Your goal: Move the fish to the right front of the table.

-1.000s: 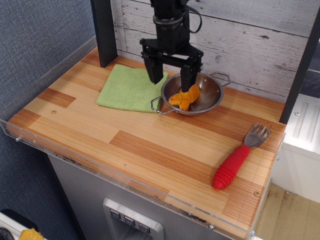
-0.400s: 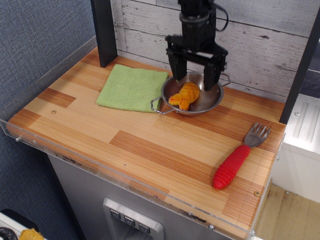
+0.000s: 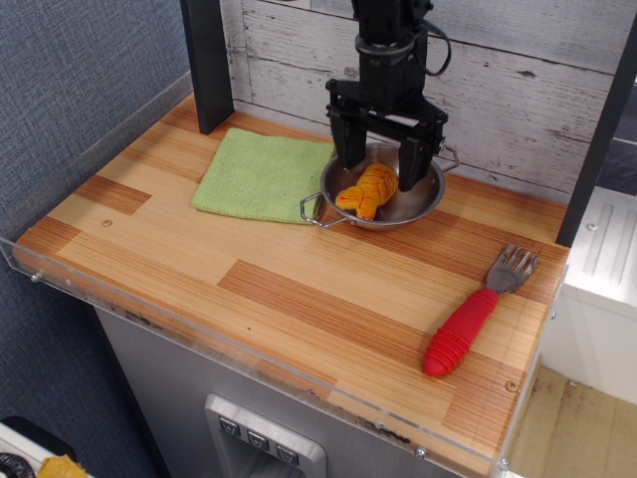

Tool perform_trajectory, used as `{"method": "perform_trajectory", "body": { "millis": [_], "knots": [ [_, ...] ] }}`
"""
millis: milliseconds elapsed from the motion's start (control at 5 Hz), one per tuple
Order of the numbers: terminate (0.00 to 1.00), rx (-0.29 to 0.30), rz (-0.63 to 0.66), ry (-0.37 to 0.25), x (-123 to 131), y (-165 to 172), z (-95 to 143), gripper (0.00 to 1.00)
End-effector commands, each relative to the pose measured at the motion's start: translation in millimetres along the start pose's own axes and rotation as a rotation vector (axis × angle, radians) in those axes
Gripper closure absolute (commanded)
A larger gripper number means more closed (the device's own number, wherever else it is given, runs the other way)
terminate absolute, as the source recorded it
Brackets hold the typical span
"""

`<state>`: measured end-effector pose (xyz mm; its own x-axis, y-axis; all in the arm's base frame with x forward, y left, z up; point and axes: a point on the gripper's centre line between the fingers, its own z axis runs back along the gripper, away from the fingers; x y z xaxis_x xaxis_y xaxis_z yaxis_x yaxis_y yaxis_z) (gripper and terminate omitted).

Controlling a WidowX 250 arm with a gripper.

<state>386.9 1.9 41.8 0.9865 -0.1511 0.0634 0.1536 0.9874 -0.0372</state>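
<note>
The orange-yellow plush fish [image 3: 367,190] lies inside a small steel pan [image 3: 418,209] at the back middle of the striped wood table [image 3: 299,289]. My black gripper [image 3: 381,159] hangs open just above the pan, slightly behind the fish. Its two fingers stand one on each side of the fish's upper end. It holds nothing.
A green cloth [image 3: 261,175] lies left of the pan. A red-handled grey fork [image 3: 476,313] lies at the right front. A black post [image 3: 207,62] stands at the back left. A clear acrylic guard [image 3: 249,358] runs along the front and left edges.
My gripper has moved right from the pan's left rim to over the pan, then come down slightly and a little left. The fish has not moved.
</note>
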Motion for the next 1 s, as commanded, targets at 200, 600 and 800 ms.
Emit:
{"method": "perform_trajectory", "body": {
  "millis": [200,600,800],
  "knots": [
    [0.00,0.071,-0.042,0.057,-3.0,0.1,-11.1,0.00],
    [0.00,0.044,-0.036,-0.027,-2.5,-4.0,13.1,1.00],
    [0.00,0.065,-0.003,-0.133,-7.2,0.8,56.5,1.00]
  ]
}}
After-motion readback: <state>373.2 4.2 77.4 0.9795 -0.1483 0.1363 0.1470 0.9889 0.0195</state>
